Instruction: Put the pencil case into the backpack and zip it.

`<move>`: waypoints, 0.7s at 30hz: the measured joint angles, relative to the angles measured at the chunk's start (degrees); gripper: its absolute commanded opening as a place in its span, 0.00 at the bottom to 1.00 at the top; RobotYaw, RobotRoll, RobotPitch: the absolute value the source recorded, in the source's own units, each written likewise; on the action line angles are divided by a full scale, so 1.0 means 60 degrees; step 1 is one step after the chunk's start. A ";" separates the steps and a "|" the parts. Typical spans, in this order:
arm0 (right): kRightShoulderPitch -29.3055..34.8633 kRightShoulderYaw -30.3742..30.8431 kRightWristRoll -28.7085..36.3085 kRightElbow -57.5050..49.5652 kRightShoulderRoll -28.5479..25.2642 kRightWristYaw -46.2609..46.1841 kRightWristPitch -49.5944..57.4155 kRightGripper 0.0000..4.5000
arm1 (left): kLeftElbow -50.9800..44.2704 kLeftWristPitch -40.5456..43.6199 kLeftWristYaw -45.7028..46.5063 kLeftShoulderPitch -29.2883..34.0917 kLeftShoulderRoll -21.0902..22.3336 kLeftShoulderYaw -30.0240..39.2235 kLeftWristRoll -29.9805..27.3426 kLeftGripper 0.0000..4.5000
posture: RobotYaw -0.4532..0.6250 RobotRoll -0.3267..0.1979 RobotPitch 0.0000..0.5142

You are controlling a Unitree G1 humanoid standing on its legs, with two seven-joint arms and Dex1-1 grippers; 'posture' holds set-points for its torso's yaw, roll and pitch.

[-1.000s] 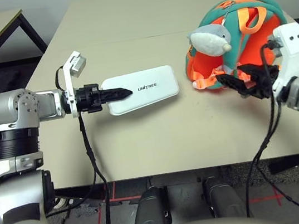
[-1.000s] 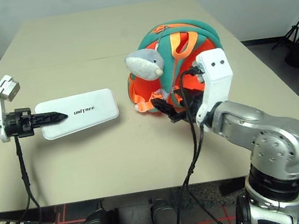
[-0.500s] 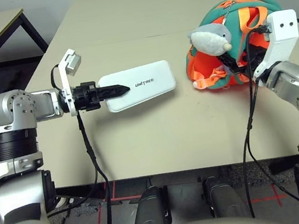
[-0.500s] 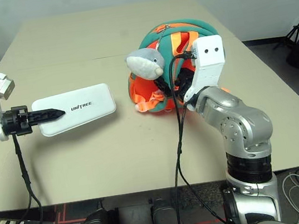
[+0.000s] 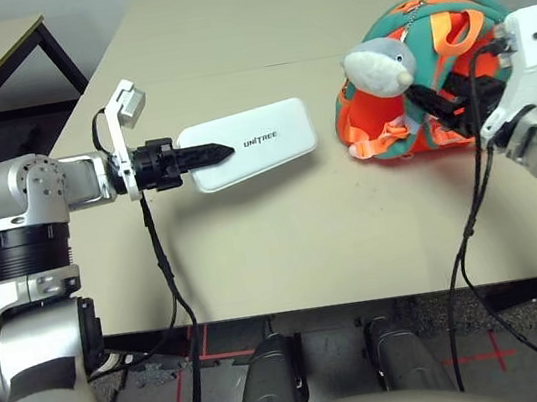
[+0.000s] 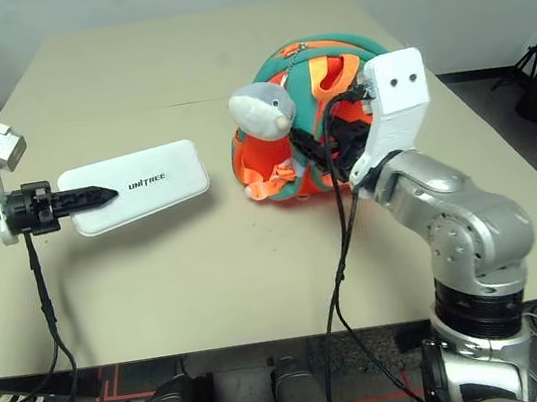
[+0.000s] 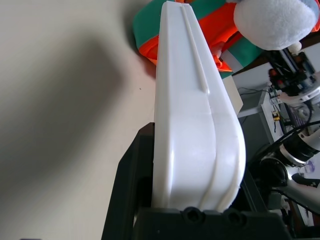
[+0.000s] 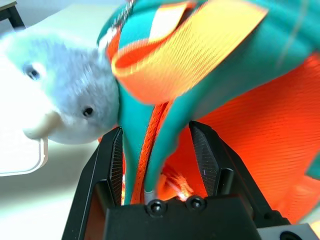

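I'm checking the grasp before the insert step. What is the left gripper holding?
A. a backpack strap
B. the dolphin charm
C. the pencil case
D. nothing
C: the left gripper is clamped on one end of the white pencil case, well left of the backpack.

silver jointed arms, black cables dangling off both wrists, white camera blocks on the wrists; left gripper (image 5: 209,153) and right gripper (image 8: 161,150) have black fingers, two screws at the base.

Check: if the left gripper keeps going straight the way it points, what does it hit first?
Probably the backpack. The left gripper holds the pencil case pointing across the table toward it; the dolphin charm may come first, depth unclear.
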 measured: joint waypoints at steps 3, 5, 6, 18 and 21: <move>0.0000 -0.0052 0.0049 -0.0097 0.0034 -0.0038 0.0096 0.62 | 0.0340 -0.0318 -0.0157 -0.0232 -0.0073 -0.0157 0.0213 0.31 | 0.26 0.62 0.17; -0.0002 -0.0008 0.0042 -0.0096 0.0220 -0.0138 0.0113 0.60 | 0.0504 -0.0466 -0.0254 -0.0342 -0.0183 -0.0271 0.0274 0.31 | 0.26 0.62 0.16; -0.0005 0.0048 0.0039 -0.0092 0.0338 -0.0196 0.0158 0.65 | 0.0586 -0.0517 -0.0311 -0.0382 -0.0232 -0.0322 0.0314 0.31 | 0.27 0.62 0.17; -0.0390 0.1137 -0.0679 0.0797 0.1274 -0.0646 -0.0094 0.97 | 0.0557 -0.0386 -0.0347 -0.0208 -0.0172 -0.0313 0.0506 0.31 | 0.32 0.62 0.17; -0.0528 0.1248 -0.0977 0.1086 0.1425 -0.0720 -0.0340 0.81 | 0.0405 -0.0226 -0.0345 -0.0132 -0.0101 -0.0239 0.0489 0.31 | 0.32 0.62 0.17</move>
